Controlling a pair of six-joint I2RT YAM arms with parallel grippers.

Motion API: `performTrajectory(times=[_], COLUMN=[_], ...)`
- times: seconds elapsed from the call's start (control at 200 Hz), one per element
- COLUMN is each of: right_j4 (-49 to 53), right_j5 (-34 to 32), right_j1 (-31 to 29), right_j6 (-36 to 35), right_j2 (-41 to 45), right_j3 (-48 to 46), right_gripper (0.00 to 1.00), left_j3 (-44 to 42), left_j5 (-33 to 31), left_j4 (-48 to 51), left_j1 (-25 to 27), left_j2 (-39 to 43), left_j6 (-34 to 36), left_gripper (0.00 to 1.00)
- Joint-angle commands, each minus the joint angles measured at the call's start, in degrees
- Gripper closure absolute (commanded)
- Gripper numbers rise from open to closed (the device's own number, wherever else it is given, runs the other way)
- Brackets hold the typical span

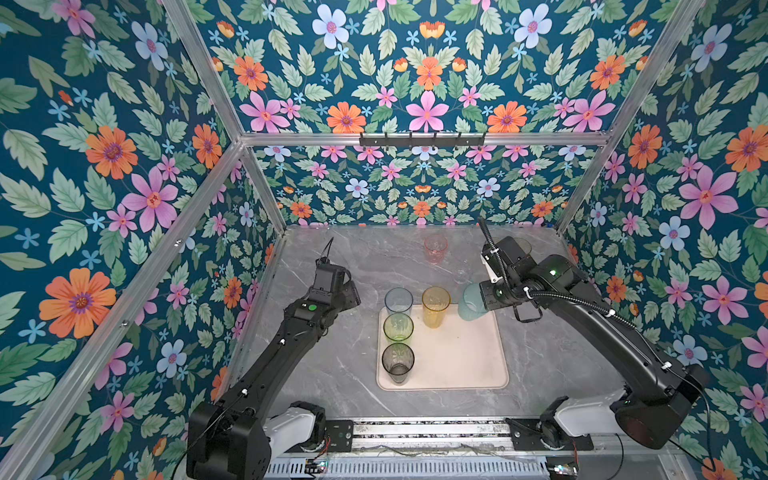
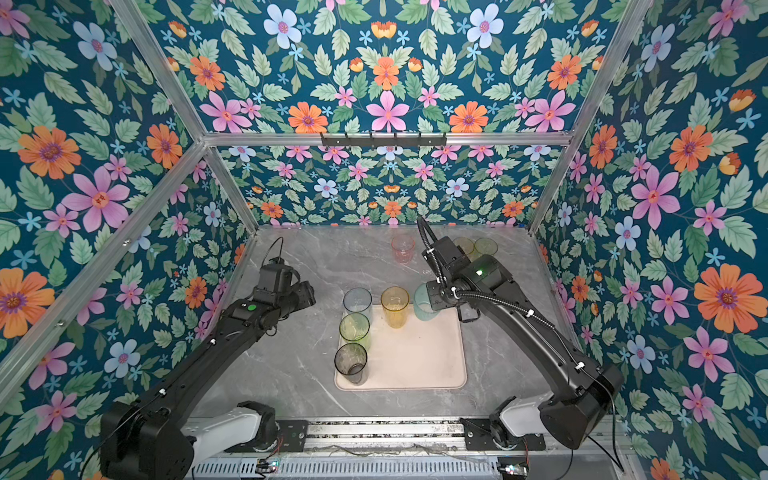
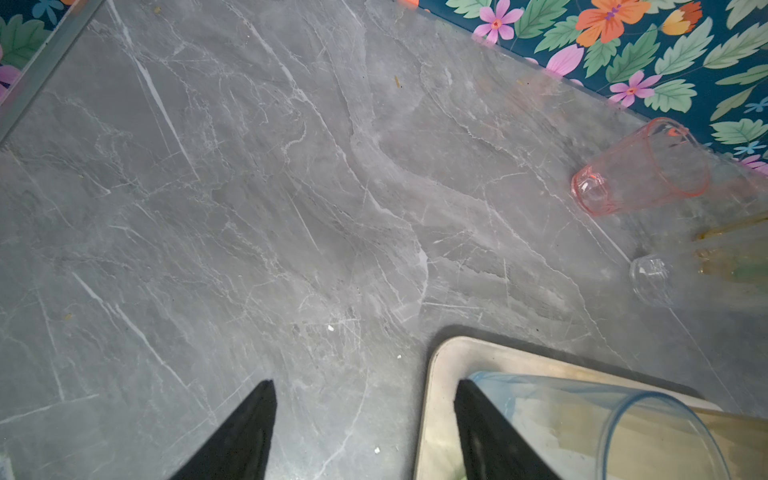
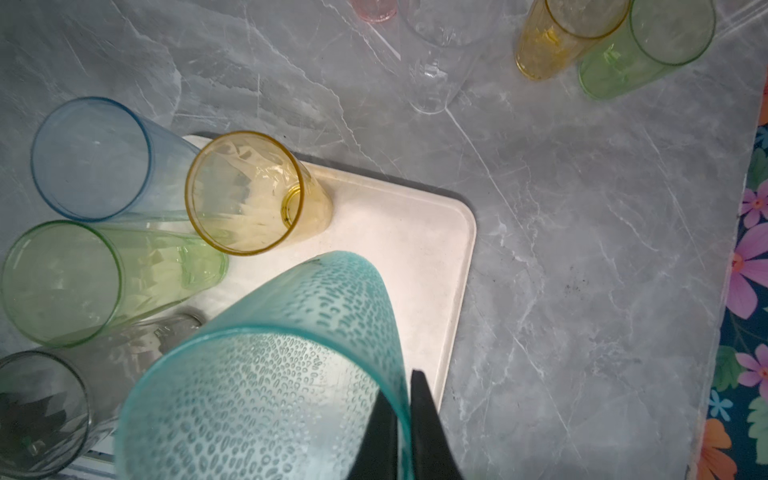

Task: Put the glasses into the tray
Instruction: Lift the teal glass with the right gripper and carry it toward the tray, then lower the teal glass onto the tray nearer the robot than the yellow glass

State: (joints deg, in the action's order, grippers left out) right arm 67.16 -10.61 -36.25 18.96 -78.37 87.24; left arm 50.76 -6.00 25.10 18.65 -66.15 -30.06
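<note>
Right gripper [image 4: 401,399] pinched rim of teal tumbler [image 4: 291,332] over tray [image 4: 415,232] corner | left gripper [image 3: 365,384] stood wide, empty | risk: thin rim grip could slip, toppling amber tumbler [image 4: 249,195]

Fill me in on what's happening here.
The right gripper pinches the rim of the teal glass, holding it at the far right corner of the tray. Four stand in the tray: blue glass, yellow-green glass, smoky glass, tall amber glass. The left gripper hangs open and empty beside the blue glass. Out on the table: pink glass, clear glass, short amber glass, short green glass.
</note>
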Motion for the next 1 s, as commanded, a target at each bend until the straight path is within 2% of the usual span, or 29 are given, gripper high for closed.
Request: performTrajectory(times=[0.0,0.575,0.995], right_j4=[-1.7,-14.6,-19.6], right_j5=[-0.1,-0.5,-1.1], right_j1=[-0.8,-6.7,-12.8], right_j6=[1.9,7.7,10.5], right_j2=[1.3,7.9,2.4], right_j3=[-2.8,-22.4,-23.6], right_gripper=[1.00,1.00,1.00], left_j3=[0.3,-1.3,-2.1], left_j5=[0.2,0.6,0.8], left_j4=[-1.5,-2.0,-2.2], left_j1=[-0.1,-0.1,-0.1], left_j2=[-0.2,0.2,0.9], left_j6=[-0.4,-0.9,-1.2], left_gripper=[0.29,0.30,0.30])
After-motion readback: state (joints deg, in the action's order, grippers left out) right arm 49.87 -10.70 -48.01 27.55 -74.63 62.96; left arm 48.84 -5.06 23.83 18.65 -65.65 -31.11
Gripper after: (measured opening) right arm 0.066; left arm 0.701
